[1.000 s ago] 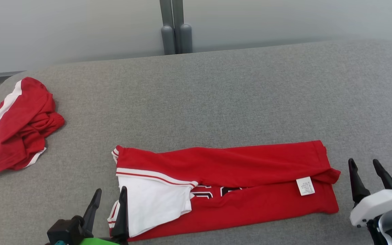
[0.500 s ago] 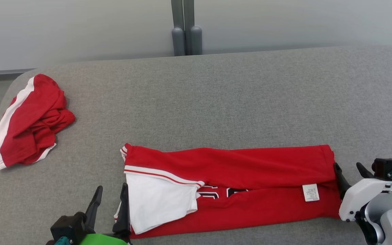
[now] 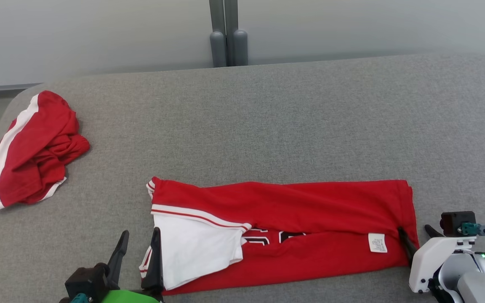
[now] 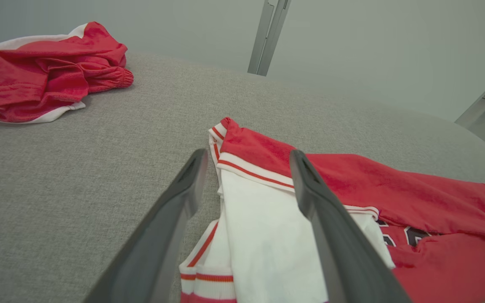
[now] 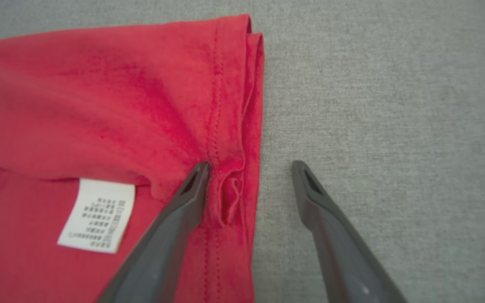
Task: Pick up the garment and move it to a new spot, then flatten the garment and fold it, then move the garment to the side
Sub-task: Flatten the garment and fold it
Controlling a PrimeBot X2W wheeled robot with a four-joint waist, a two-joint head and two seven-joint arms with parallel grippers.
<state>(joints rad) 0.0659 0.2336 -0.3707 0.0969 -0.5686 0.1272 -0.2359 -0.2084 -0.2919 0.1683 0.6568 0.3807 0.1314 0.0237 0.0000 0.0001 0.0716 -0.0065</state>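
Note:
The garment [image 3: 293, 208], a red jersey with a white sleeve, lies folded into a long band near the front of the grey table [image 3: 267, 126]. My left gripper [image 3: 140, 232] stands open at its left end. In the left wrist view the left gripper [image 4: 247, 155] has one finger over the white sleeve of the garment [image 4: 394, 189] and the other over bare table. My right gripper [image 3: 414, 229] is open at the right hem. The right wrist view shows the right gripper [image 5: 251, 166] straddling that hem of the garment [image 5: 99, 105]: one fingertip on a small pucker of cloth, the other on the table.
A second red and white piece of clothing [image 3: 32, 151] lies crumpled at the table's rounded far left corner, also in the left wrist view [image 4: 44, 71]. Two grey posts [image 3: 228, 42] stand behind the back edge. A white label [image 5: 97, 214] is sewn near the right hem.
My right gripper has come in leftward from beside the garment until its fingers straddle the right hem. The head camera shifted a little. The left gripper has kept its place.

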